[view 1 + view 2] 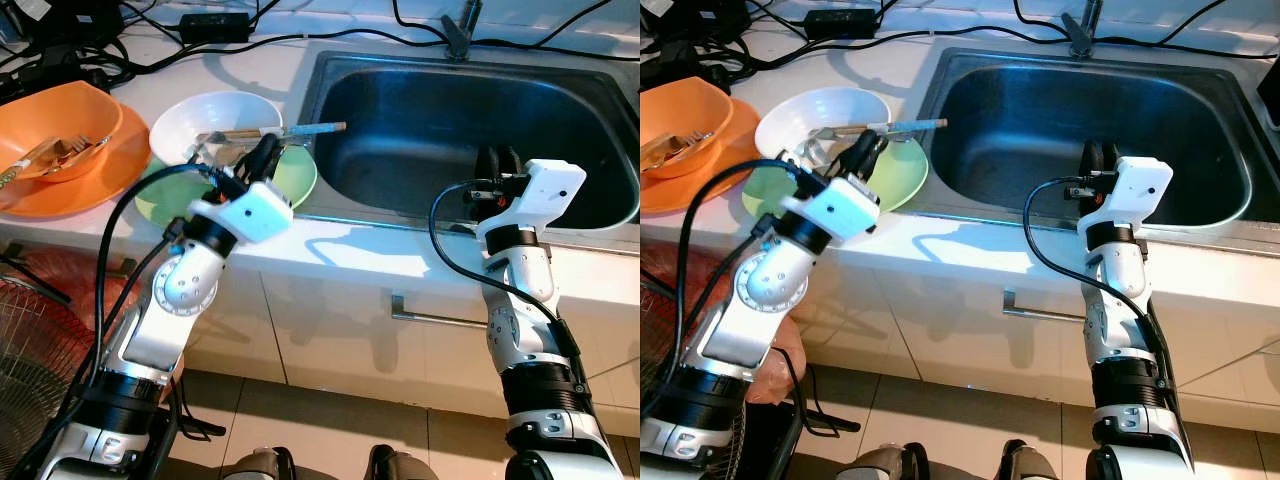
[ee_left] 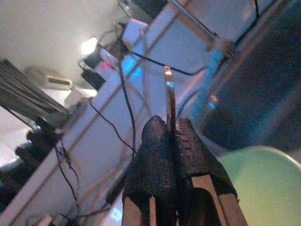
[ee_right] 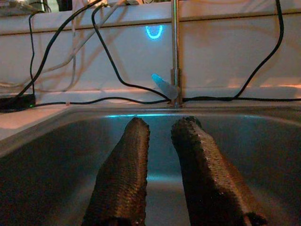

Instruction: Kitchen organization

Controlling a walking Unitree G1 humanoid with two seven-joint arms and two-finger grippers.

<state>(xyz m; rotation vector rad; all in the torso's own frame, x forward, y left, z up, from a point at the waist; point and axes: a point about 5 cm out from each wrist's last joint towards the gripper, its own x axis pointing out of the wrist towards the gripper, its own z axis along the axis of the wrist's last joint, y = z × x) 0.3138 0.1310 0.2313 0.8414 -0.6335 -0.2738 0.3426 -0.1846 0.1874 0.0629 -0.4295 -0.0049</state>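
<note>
My left gripper (image 1: 266,150) is over the green plate (image 1: 300,175), beside the white bowl (image 1: 215,118). Its fingers (image 2: 160,141) are pressed together on a thin metal utensil (image 2: 169,92) that sticks out past their tips. A long utensil (image 1: 305,128) lies from the white bowl across to the sink's rim, right at the fingertips. The right gripper (image 1: 497,160) hangs just inside the front wall of the steel sink (image 1: 600,225). It is open, with nothing between its fingers (image 3: 127,160).
An orange bowl (image 1: 85,105) holding cutlery sits on an orange plate (image 1: 70,190) at the left. Black cables (image 1: 150,45) and a power brick run along the counter's back. The faucet (image 1: 458,30) stands behind the sink. A wire fan (image 1: 30,340) is on the floor, lower left.
</note>
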